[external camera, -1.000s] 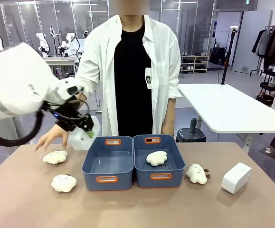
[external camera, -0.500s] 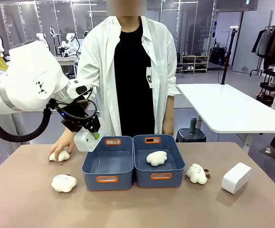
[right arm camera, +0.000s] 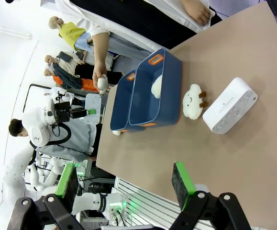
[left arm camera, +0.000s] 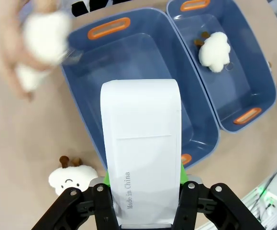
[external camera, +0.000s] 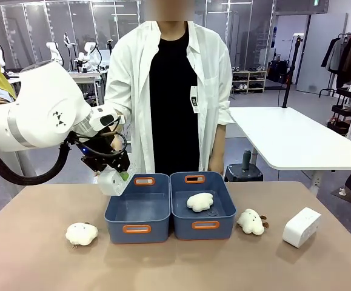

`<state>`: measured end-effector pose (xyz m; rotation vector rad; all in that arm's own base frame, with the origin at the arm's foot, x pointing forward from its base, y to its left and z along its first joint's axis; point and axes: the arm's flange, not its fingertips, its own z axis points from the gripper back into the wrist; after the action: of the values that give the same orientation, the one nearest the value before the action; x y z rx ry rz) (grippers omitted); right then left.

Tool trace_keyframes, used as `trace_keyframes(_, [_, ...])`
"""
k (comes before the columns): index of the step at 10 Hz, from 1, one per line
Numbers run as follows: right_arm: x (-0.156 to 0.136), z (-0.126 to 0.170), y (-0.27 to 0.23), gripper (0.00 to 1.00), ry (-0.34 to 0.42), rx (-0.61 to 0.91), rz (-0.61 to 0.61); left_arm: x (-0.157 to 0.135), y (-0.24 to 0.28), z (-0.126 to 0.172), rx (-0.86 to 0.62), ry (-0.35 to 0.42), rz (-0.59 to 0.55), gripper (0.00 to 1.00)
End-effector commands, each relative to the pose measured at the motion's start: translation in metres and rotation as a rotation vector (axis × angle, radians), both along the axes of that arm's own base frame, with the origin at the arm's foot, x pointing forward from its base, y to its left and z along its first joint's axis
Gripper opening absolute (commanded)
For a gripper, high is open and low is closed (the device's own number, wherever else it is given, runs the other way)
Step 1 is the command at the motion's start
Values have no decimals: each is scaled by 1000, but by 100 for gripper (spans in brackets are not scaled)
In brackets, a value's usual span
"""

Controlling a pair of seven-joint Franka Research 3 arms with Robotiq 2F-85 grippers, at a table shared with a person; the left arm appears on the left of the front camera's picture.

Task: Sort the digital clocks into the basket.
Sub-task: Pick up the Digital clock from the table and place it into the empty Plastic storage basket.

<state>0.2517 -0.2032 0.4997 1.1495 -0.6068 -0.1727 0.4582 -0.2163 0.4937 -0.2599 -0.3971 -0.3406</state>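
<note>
Clock [left arm camera: 140, 143] in left hand [left arm camera: 144, 178], seemingly above basket [left arm camera: 124, 57]

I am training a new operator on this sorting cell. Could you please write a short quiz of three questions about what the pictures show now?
1. True or false: the left gripper is shut on a digital clock.
2. What lies in the right basket? A) a clock B) one cloud plush C) nothing
3. Fill the gap: the second digital clock stands on the table, on the robot's ___ of that basket.
Key: 1 true; 2 B; 3 right.
</note>
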Motion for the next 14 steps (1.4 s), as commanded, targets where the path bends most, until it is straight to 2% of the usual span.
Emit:
trace_keyframes(1, [-3,2,0,100,-15,4,5,0,0,5,-16,-15,17,0])
trace_keyframes(14, [-3,2,0,100,-15,4,5,0,0,5,-16,-15,17,0])
